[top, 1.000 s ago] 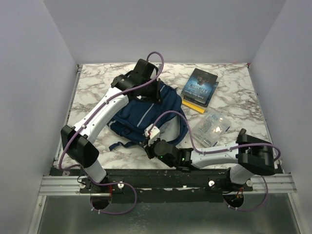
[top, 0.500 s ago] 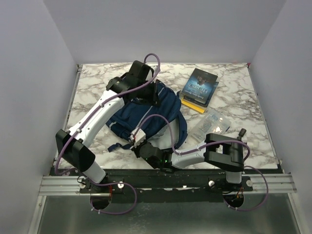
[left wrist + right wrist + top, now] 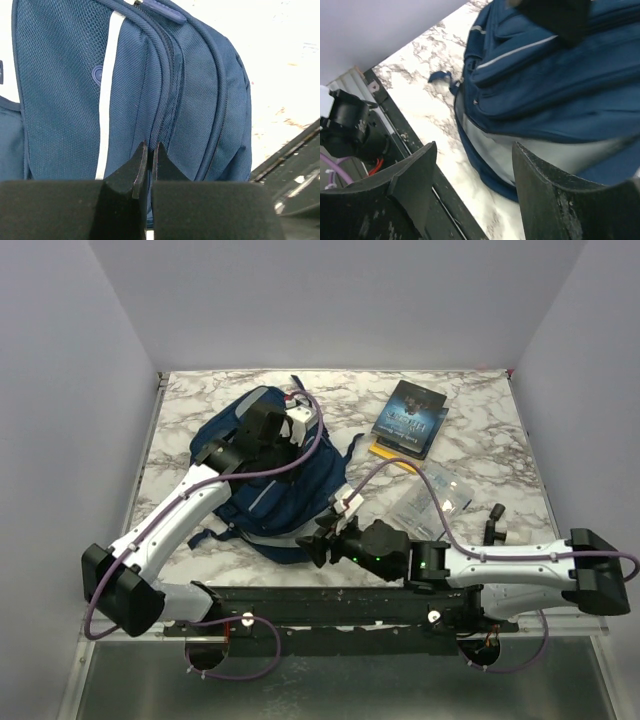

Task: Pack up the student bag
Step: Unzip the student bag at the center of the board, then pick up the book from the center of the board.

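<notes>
The student bag (image 3: 300, 475), a large navy blue fabric backpack with pale grey stripes, stands on the white and grey marble table (image 3: 190, 420), left of the middle and close to the near edge. Its lower end points to the arm bases.

The left gripper (image 3: 268, 435) comes down on the upper part of the bag. In the left wrist view its two black fingers (image 3: 135, 167) are pressed almost together, with only a thin slit between them. The tips sit exactly on the zip seam of the bag (image 3: 65, 90), and they seem to pinch the fabric there. A pale grey stripe (image 3: 105, 100) runs down the cloth to the left of the seam.

The right gripper (image 3: 318, 545) hovers at the near bottom corner of the bag, just beside it. In the right wrist view its fingers stand wide apart (image 3: 472, 150) and nothing is between them. The bag (image 3: 545, 85) is a little further than the tips, and one blue strap end (image 3: 437, 76) lies on the marble beside it.

To the right of the bag, well apart, a dark rectangular book (image 3: 410, 412) lies on a flat yellow item (image 3: 395, 457). A clear plastic pouch (image 3: 432, 502) lies nearer to the arms.
</notes>
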`<state>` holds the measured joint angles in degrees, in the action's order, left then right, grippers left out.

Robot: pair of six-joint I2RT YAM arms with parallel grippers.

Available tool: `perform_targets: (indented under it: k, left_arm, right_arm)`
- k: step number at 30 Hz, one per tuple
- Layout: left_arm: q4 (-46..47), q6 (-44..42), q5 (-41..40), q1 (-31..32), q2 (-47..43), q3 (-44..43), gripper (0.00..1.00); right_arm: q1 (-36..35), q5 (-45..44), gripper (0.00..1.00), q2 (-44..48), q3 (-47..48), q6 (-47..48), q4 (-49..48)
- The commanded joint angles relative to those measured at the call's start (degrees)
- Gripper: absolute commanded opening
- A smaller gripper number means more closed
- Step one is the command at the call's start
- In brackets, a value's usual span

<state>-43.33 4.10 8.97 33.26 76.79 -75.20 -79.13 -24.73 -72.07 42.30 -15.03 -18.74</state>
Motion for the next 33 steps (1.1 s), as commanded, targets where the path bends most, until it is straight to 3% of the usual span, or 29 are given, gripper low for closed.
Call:
perform_targets:
  k: [1, 3, 6, 15, 17, 20, 24, 29, 33]
  left_arm:
    - [13.61, -9.30, 1.22, -0.51, -7.97, 8.69, 0.00]
    - [14.63, -9.92, 2.44, -0.47, -9.13, 10.74, 0.00]
    - [12.80, -10.62, 3.24, -0.40, -8.91, 10.60, 0.00]
    - [9.80, -11.04, 2.01, -0.14, -7.72, 9.98, 0.00]
    - [9.62, -11.05, 0.63, -0.05, -7.37, 10.03, 0.00]
    - [8.85, -10.61, 0.08, 0.34, -6.27, 9.59, 0.00]
    - [7.60, -10.34, -0.18, 1.48, -4.61, 8.61, 0.00]
    - [7.04, -10.07, -0.65, 1.73, -5.15, 8.16, 0.00]
    - [7.05, -10.16, -1.89, 1.73, -5.63, 8.14, 0.00]
  right_arm:
    - [0.21, -5.30, 0.69, 7.24, -3.17, -1.79, 10.70]
    - [1.93, -7.41, 0.74, 9.85, -3.21, -2.06, 11.95]
    - [9.84, -5.40, 0.75, 12.50, -1.66, -4.93, 15.04]
    - [41.81, 6.96, 0.81, 10.64, 0.44, -15.28, 16.78]
    - [46.86, 7.54, 0.87, 8.47, 0.60, -19.22, 15.08]
    - [49.11, 7.51, 0.95, 3.35, 1.59, -22.95, 9.41]
    - [49.08, 10.31, 0.96, -7.75, 10.47, -17.13, 10.55]
    - [49.23, -4.95, 0.98, -23.61, 25.25, -10.07, 22.96]
    - [49.16, -13.90, 0.99, -34.06, 32.97, -3.11, 24.55]
